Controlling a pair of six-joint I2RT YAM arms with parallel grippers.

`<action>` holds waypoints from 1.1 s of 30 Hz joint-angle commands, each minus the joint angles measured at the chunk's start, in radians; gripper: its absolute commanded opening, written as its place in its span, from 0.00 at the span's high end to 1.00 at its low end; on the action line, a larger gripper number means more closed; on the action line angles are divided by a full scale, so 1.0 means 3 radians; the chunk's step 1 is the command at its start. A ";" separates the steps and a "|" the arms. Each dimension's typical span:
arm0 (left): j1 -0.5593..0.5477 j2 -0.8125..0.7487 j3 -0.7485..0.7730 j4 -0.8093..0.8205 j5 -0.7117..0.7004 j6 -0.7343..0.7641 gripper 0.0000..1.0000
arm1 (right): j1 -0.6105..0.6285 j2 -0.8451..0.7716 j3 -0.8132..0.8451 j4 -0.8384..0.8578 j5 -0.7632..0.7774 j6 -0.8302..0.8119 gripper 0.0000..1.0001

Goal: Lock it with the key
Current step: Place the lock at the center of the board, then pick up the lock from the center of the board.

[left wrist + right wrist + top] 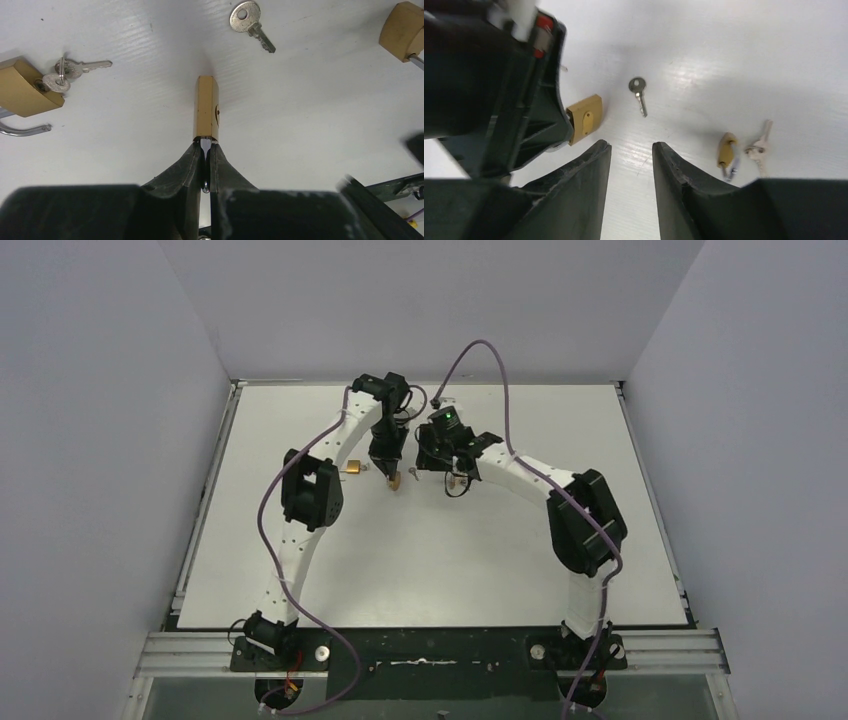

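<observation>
A brass padlock (206,107) stands on edge on the white table, with my left gripper (206,145) shut on its steel shackle. In the right wrist view the same padlock (585,119) shows at the left, beside the left gripper's black body. A single loose silver key (250,22) lies flat on the table just beyond the padlock, and the right wrist view shows this key (639,92) too. My right gripper (631,147) hangs open above bare table, short of the key, with nothing between its fingers. No key shows in the held padlock.
A second brass padlock (27,87) with its shackle open and a small bunch of keys (65,75) lies to one side. A third padlock (402,31) lies at the other side. Both arms meet at the table's far middle (395,482).
</observation>
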 commanded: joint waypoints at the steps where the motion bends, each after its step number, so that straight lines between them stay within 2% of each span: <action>1: 0.0000 0.0087 0.0282 -0.0254 -0.0069 -0.0024 1.00 | -0.0195 -0.0767 0.0023 0.0110 0.0066 -0.0064 0.60; 8: 0.0027 0.0193 0.0465 -0.0353 -0.0107 -0.0105 1.00 | -0.0251 -0.1380 -0.0077 0.0003 0.0257 -0.0219 0.47; 13: 0.0013 0.0220 0.0602 -0.0350 -0.0131 -0.0179 1.00 | -0.0261 -0.1507 -0.0162 -0.0022 0.0229 -0.0232 0.44; 19: -0.0006 0.0212 0.0707 -0.0319 -0.0186 -0.0217 0.79 | -0.0302 -0.1549 -0.0262 -0.0033 0.0194 -0.0237 0.43; 24: -0.0006 0.0188 0.0714 -0.0286 -0.0211 -0.0224 0.67 | -0.0332 -0.1578 -0.0281 -0.0036 0.0173 -0.0234 0.43; 27: -0.0001 0.0102 0.0719 -0.0212 -0.0233 -0.0240 0.55 | -0.0342 -0.1594 -0.0276 -0.0055 0.0167 -0.0242 0.42; 28: 0.0008 0.0047 0.0730 -0.0174 -0.0245 -0.0249 0.23 | -0.0344 -0.1605 -0.0271 -0.0064 0.0164 -0.0254 0.42; 29: 0.0025 -0.0021 0.0743 -0.0117 -0.0243 -0.0257 0.08 | -0.0345 -0.1615 -0.0271 -0.0073 0.0161 -0.0266 0.42; 33: 0.0143 -0.0426 0.0686 0.0154 -0.0091 -0.0252 0.04 | -0.0345 -0.1660 -0.0253 -0.0128 0.0159 -0.0330 0.41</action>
